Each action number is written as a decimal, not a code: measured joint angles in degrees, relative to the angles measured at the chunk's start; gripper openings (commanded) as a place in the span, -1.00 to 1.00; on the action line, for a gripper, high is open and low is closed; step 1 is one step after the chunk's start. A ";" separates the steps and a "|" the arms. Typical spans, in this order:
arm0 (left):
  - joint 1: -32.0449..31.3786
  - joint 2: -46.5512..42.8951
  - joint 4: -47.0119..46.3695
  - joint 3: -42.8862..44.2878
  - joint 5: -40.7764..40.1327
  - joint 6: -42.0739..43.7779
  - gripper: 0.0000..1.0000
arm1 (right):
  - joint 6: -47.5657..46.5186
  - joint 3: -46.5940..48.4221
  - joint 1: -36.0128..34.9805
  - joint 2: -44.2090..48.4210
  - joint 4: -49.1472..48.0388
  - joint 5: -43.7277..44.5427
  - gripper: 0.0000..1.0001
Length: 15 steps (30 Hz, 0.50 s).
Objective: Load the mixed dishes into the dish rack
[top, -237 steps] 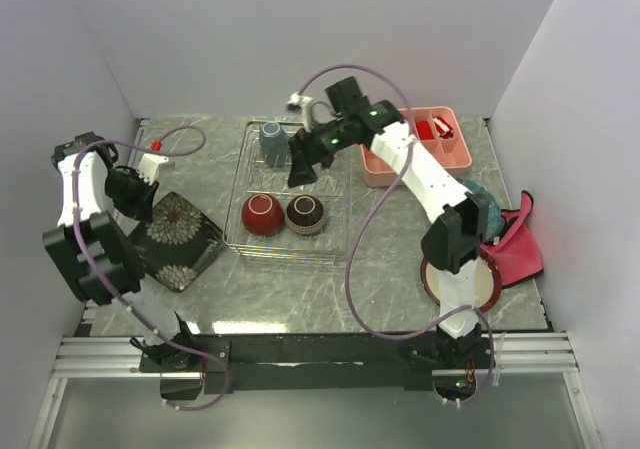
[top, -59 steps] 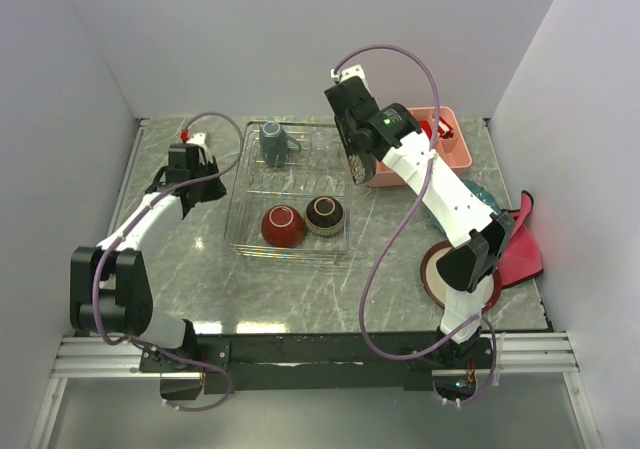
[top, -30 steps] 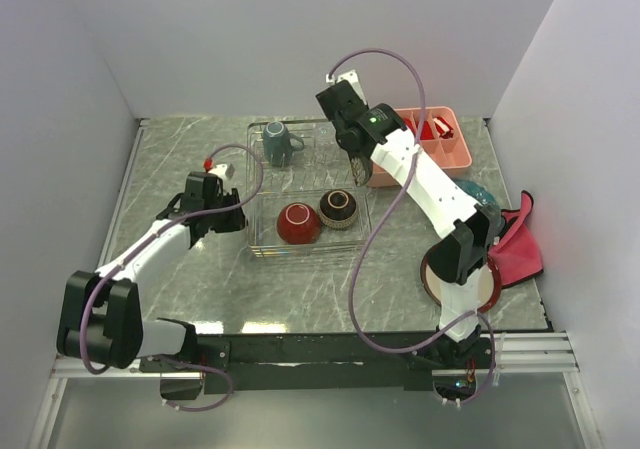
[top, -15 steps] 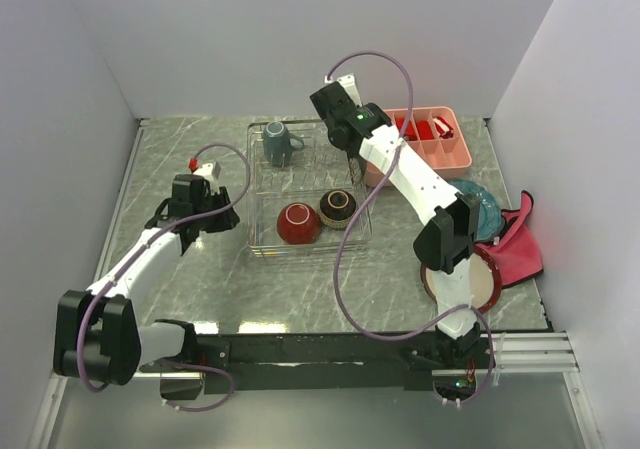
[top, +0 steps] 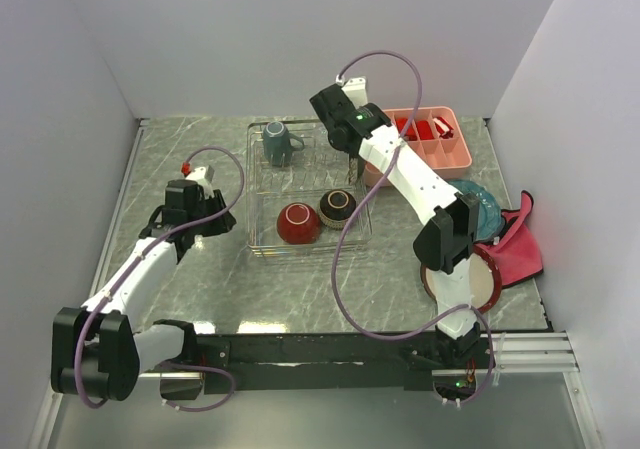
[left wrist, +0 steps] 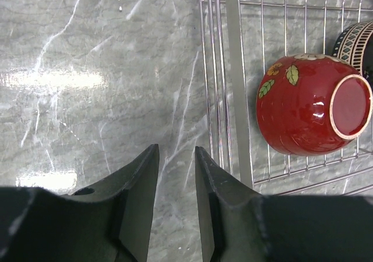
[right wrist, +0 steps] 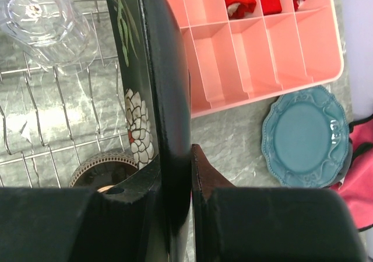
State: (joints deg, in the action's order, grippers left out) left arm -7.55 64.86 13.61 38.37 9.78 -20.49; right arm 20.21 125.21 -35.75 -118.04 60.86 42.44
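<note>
Marbled surface (top: 200,279) first: the dish rack (top: 300,252) has been slid right, nearer my right arm. The black floral square plate (right wrist: 163,87) now hangs on edge over the rack's right side, pinched in the right claw (right wrist: 175,177). The left claw (left wrist: 176,157), parted and empty, has backed off. Slotting comes next, I judge.

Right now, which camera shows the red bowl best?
The left wrist view. The red bowl is big and close there, with its painted leaves and base ring clear, sitting in the dish rack. The top view shows the bowl small, from above. The right wrist view does not show it.
</note>
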 measured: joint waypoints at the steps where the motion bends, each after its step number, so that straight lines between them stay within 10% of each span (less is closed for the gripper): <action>1: 0.04 0.02 -0.02 0.00 0.07 0.00 -0.28 | 0.44 0.00 0.00 -0.09 0.31 -0.02 -1.00; 11: 0.09 1.81 -0.02 0.00 0.96 -0.22 -0.26 | 0.79 0.42 0.00 -3.89 0.79 -1.01 -0.99; 15: 0.09 1.86 -0.04 0.02 1.20 -0.22 -0.26 | -1.75 1.49 0.00 -5.11 -0.37 -1.27 -0.06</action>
State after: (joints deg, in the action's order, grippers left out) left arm -7.46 66.72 13.56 38.39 10.98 -20.71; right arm 18.46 126.69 -35.75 -123.15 60.49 41.17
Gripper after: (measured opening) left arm 0.368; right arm 0.213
